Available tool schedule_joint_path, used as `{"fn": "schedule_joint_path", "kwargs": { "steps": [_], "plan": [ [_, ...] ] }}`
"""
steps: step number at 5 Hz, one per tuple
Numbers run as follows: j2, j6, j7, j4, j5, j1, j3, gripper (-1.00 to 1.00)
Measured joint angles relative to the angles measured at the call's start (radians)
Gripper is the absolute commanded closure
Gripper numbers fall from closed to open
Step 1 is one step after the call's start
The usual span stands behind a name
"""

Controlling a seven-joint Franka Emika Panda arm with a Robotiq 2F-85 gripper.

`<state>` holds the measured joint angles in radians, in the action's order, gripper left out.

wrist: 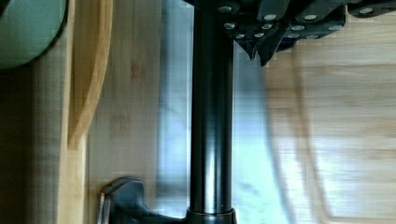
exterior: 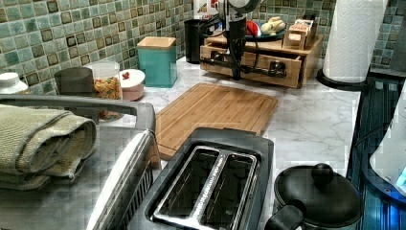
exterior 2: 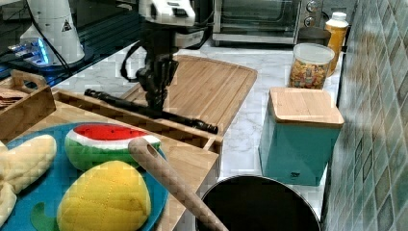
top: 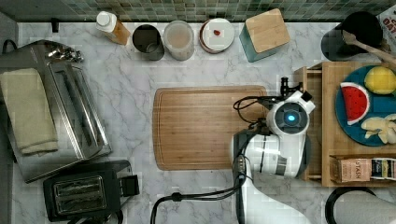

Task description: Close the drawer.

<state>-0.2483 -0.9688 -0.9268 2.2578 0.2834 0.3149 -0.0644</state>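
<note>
Going left to right across the top view: a stainless toaster oven (top: 51, 107) with a folded towel on it, and a black toaster (top: 88, 189) in front. Then the cutting board (top: 201, 126) flat in the middle of the marble tabletop (top: 130, 79), with jars and a teal box (top: 262, 35) along the tiled back wall. At the top view's right sits the wooden organizer, with the drawer (exterior 2: 144, 120) still pulled out a bit from under its top shelf (a blue plate (top: 343, 112) of toy fruit sits up there). The end effector (exterior 2: 156, 96) comes straight down onto the drawer's black bar handle (exterior 2: 192, 122), about mid-length in the right view. Honestly I can't tell if the fingers are clamped on the bar or just pressed against it; the wrist view shows the handle (wrist: 212, 116) running right up under them.
</note>
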Motion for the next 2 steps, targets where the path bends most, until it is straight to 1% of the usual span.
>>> {"fn": "schedule_joint_path", "kwargs": {
  "steps": [1,2],
  "plan": [
    [-0.012,-0.044,-0.119,-0.006,0.000,0.052,-0.004,1.00],
    [-0.041,-0.051,-0.194,-0.039,0.000,0.081,-0.008,1.00]
  ]
}}
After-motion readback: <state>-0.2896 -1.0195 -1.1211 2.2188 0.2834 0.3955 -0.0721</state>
